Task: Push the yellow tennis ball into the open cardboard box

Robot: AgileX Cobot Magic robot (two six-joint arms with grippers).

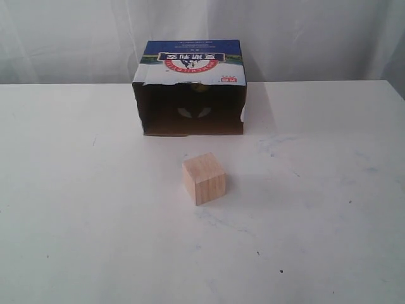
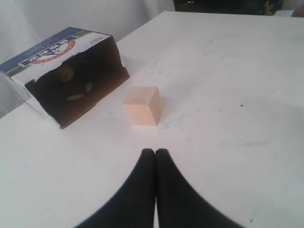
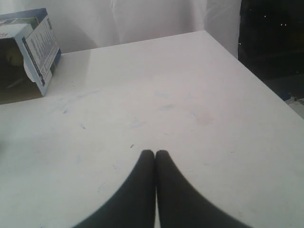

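Black left tool point(image 2: 155, 152) closed, right tool point(image 3: 155, 153) closed

The yellow tennis ball point(image 2: 65, 72) lies deep inside the open cardboard box point(image 2: 52, 47), just a dim, blurred spot in shadow; its mark can't be made out. Pale shapes point(image 2: 75, 97) near it: can't tell what. Right wrist view cuts the box at pic edge. Left gripper point(image 2: 155, 152) & right gripper point(image 3: 155, 153): only tips in frame.

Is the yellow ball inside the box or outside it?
Inside. The yellow tennis ball shows dimly in the dark mouth of the open cardboard box; only the wooden cube sits outside.
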